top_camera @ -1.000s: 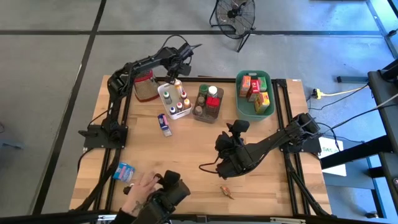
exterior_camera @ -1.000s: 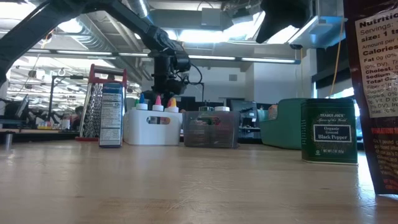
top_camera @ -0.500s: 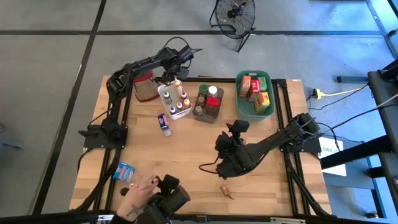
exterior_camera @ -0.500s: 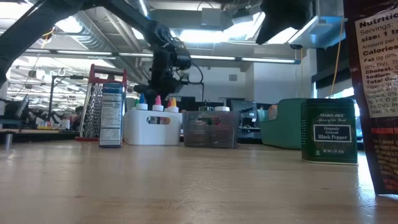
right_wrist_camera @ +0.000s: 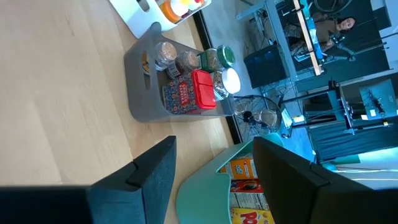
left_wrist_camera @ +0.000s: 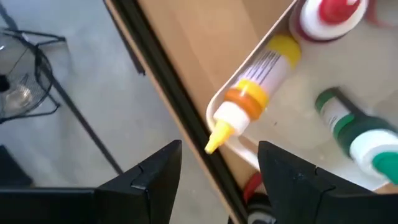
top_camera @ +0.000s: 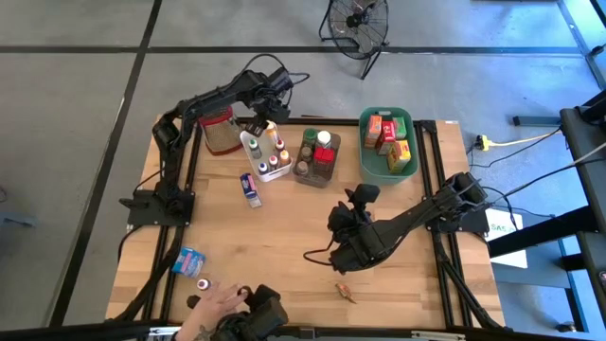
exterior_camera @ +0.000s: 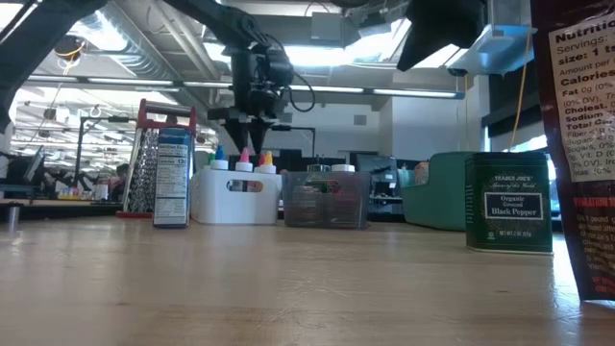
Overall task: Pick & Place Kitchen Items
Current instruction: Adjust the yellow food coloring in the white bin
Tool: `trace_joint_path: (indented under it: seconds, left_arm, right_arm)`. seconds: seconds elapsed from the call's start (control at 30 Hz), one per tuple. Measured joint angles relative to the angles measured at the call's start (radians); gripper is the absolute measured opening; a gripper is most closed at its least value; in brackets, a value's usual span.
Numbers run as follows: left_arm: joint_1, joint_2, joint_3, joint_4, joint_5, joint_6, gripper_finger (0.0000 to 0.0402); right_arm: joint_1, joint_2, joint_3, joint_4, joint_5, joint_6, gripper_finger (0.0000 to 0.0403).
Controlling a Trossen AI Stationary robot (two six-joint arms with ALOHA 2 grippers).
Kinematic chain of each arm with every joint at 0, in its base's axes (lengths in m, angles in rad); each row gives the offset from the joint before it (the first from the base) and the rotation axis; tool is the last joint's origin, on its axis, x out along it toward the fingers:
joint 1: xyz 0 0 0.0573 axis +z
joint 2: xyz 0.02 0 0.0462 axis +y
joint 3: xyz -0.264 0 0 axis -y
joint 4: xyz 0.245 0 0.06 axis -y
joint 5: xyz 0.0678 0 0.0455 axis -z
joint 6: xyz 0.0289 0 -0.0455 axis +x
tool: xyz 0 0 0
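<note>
At six o'clock a person's hand (top_camera: pixel 210 308) runs off the table's near edge; the dark red packet (exterior_camera: pixel 579 135) is cut off at the low view's right edge.

Non-task clutter: grey mesh grater (top_camera: pixel 221 133) with red top at table's 11 o'clock, floor fan (top_camera: pixel 357 24) past the 12 o'clock edge, yellow plug (top_camera: pixel 482 143) off the 3 o'clock side.

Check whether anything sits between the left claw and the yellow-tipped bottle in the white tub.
Nothing visible does. The left claw is open above the white tub, and the yellow-tipped bottle lies exposed against the rim.
</note>
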Motion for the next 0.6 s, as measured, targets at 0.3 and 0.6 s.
trace_joint_path:
  seconds: [0.3, 0.6]
  left_arm:
    - [-0.020, 0.001, -0.007, -0.045, 0.011, 0.043, 0.0207]
    - [-0.038, 0.004, -0.007, -0.047, 0.010, 0.112, 0.0207]
  right_arm:
    - [0.016, 0.000, 0.000, 0.007, 0.003, -0.003, 0.0213]
    - [0.019, 0.000, -0.001, 0.011, 0.003, -0.003, 0.0213]
